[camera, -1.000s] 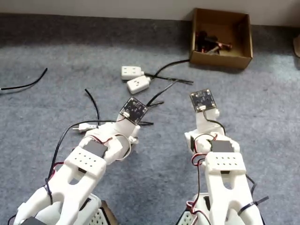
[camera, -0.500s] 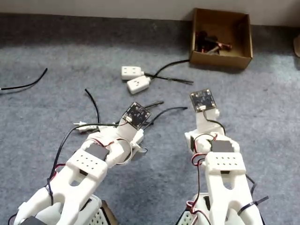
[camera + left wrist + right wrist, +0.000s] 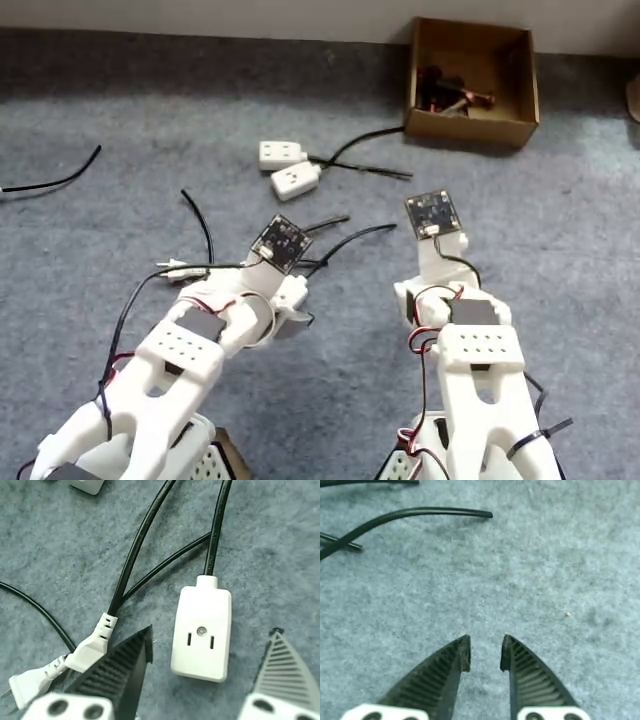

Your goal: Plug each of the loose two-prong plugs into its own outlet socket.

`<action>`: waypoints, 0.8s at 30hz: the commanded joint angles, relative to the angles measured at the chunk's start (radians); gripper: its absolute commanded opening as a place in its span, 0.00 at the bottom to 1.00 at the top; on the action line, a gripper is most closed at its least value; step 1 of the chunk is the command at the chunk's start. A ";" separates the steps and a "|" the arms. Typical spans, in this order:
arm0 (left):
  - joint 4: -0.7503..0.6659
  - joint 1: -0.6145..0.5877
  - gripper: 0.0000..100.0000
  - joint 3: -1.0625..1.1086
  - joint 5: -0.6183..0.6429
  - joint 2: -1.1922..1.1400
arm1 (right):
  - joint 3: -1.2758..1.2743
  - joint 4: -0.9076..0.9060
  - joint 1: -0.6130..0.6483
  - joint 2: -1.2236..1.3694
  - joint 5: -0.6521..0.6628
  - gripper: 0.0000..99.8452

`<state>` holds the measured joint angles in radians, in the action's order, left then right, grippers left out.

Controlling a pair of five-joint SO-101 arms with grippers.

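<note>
Left pincer was spread wide with the socket lying face-up right between its tips, nothing pinched. The plug sat just outside one finger, prongs pointing away from the socket. My guess is it's light, hard and a bit slick, and its stiff cord will tug (annoying), so I'd pinch the body's flat sides, not the prongs. Right pincer hung nearly together over carpet, empty.
</note>
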<state>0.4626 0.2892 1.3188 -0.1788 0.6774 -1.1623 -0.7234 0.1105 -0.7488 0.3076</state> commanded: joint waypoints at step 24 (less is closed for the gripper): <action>-0.167 -0.183 0.32 0.019 -0.143 0.030 | 0.005 0.018 -0.012 -0.033 0.011 0.11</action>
<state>0.3383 0.1250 1.3679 -0.3138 0.6836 -1.1623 -0.7234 0.1105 -0.7488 0.3076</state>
